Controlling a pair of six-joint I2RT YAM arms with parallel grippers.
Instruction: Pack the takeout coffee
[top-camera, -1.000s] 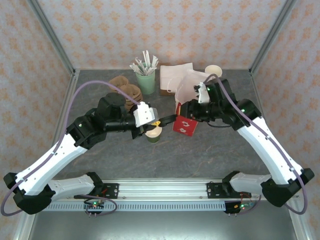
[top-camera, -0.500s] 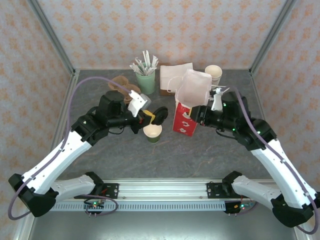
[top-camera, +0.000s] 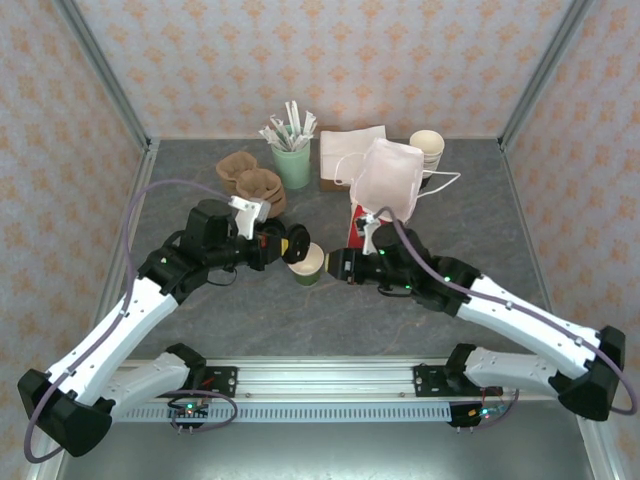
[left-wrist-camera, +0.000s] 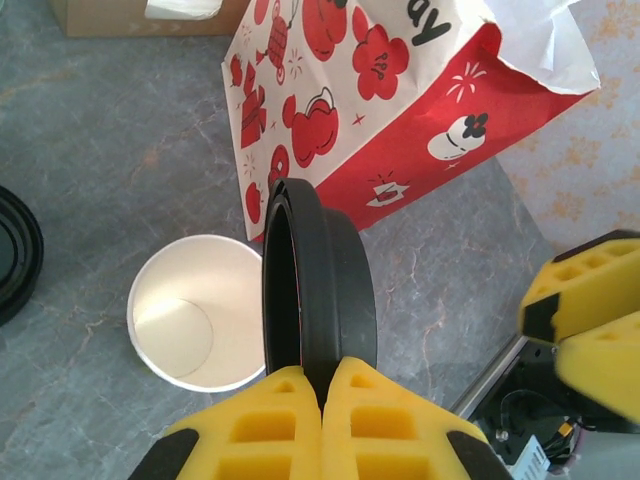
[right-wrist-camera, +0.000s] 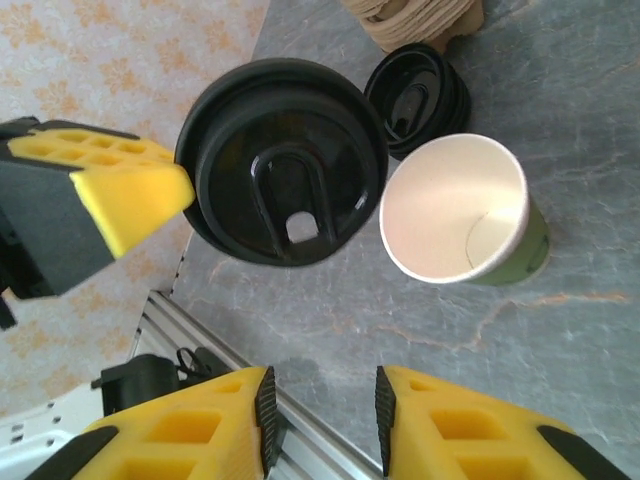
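The takeout coffee's cup (top-camera: 308, 263) (left-wrist-camera: 195, 315) (right-wrist-camera: 460, 210), olive-sided and cream inside, stands upright on the table with no lid on it. My left gripper (top-camera: 283, 243) (left-wrist-camera: 322, 385) is shut on the rim of a black lid (top-camera: 297, 244) (left-wrist-camera: 320, 280) (right-wrist-camera: 285, 160). It holds the lid on edge just left of and above the cup. My right gripper (top-camera: 334, 265) (right-wrist-camera: 325, 400) hangs low just right of the cup, open, with nothing between its fingers.
A red-and-white paper bag (top-camera: 357, 235) (left-wrist-camera: 370, 110) stands behind the cup, with its pale open mouth (top-camera: 385, 178) on top. Loose black lids (right-wrist-camera: 418, 95) (left-wrist-camera: 15, 255) lie left of the cup. Brown carriers (top-camera: 250, 180), a green stirrer cup (top-camera: 293, 162), napkins (top-camera: 345, 150) and stacked cups (top-camera: 428, 148) line the back.
My right arm has left the paper bag and swung down to the cup's right side. My left gripper has lowered the lid toward the cup's top.
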